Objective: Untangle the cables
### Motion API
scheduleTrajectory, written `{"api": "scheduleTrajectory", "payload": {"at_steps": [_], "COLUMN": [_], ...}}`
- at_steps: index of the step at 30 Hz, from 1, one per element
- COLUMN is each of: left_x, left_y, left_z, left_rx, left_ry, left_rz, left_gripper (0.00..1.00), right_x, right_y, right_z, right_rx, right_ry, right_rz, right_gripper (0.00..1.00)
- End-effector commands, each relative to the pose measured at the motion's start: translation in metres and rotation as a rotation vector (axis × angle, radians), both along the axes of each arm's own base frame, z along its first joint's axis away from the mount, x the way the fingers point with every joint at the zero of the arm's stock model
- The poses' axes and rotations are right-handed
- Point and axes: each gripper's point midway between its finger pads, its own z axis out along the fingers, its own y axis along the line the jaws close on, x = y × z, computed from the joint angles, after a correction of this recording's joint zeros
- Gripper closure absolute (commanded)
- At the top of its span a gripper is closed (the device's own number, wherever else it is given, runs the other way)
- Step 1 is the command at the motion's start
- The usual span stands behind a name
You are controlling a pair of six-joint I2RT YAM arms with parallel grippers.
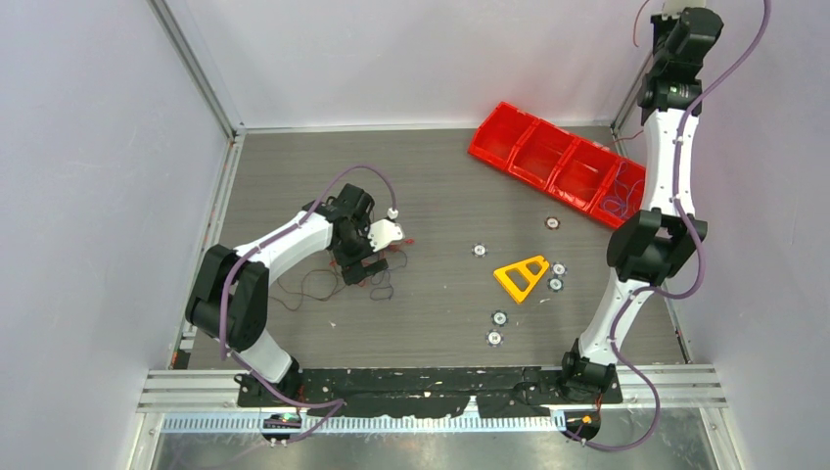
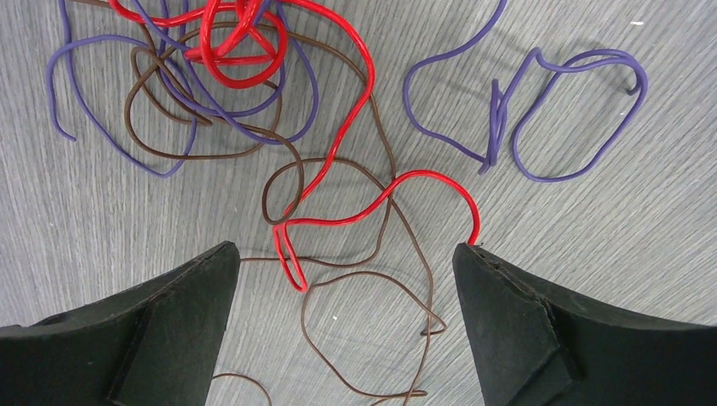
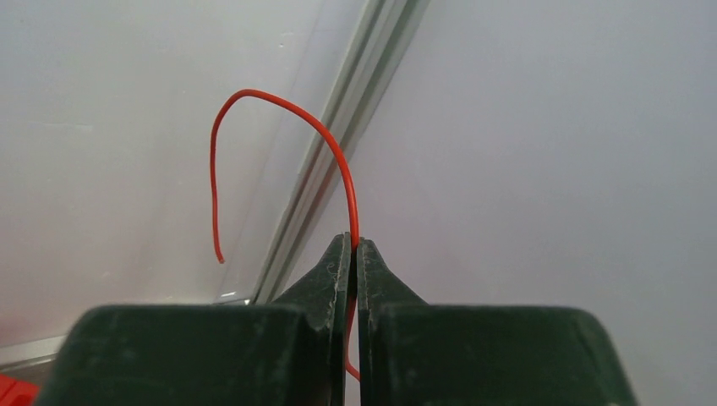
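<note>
The cables lie as a clump of thin red, purple and brown wires (image 1: 382, 282) on the table under my left gripper (image 1: 364, 266). In the left wrist view my left gripper (image 2: 345, 254) is open and low over them. A red wire (image 2: 338, 144) and a brown loop (image 2: 372, 338) lie between the fingers, and the red wire's end touches the right fingertip (image 2: 473, 262). The knot (image 2: 228, 51) is at the top left and a separate purple wire (image 2: 550, 110) at the top right. My right gripper (image 1: 675, 22) is raised at the far right corner. It (image 3: 353, 245) is shut on a single red wire (image 3: 279, 106).
A red bin (image 1: 558, 162) with several compartments stands at the back right, with thin wires in its right end compartment (image 1: 619, 201). A yellow triangular piece (image 1: 521, 276) and several small round white discs (image 1: 480, 251) lie right of centre. More brown wire (image 1: 308, 289) trails left of the clump.
</note>
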Motion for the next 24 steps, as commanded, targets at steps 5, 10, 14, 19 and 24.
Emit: {"api": "scheduleTrajectory", "payload": {"at_steps": [5,10,14,19,24], "left_x": [0.007,0.006,0.005,0.001,-0.004], "left_y": [-0.002,-0.002,-0.002,-0.002,-0.003], "left_z": [0.015,0.014,0.015,0.017,0.016], "left_rx": [-0.023,-0.025,-0.023,-0.034,-0.046], "left_ry": [-0.037,-0.029,-0.025,-0.018,0.000], "left_rz": [0.025,0.028,0.023,0.029,0.041], "left_gripper": [0.01,0.00,0.00,0.00,0.01], "right_x": [-0.046,-0.050,-0.041,-0.050,-0.076], "right_y": [0.003,0.012,0.043,0.075,0.092], "right_z": [0.081,0.074,0.036,-0.035,-0.089], "right_rx": [-0.070,-0.067,-0.022,0.072,0.196], "right_ry": [-0.220,-0.196,-0.029,0.202,0.366], "right_rz": [-0.043,-0.001,0.181,0.345,0.405], "right_gripper": [0.95,0.95,0.95,0.95,0.95]}}
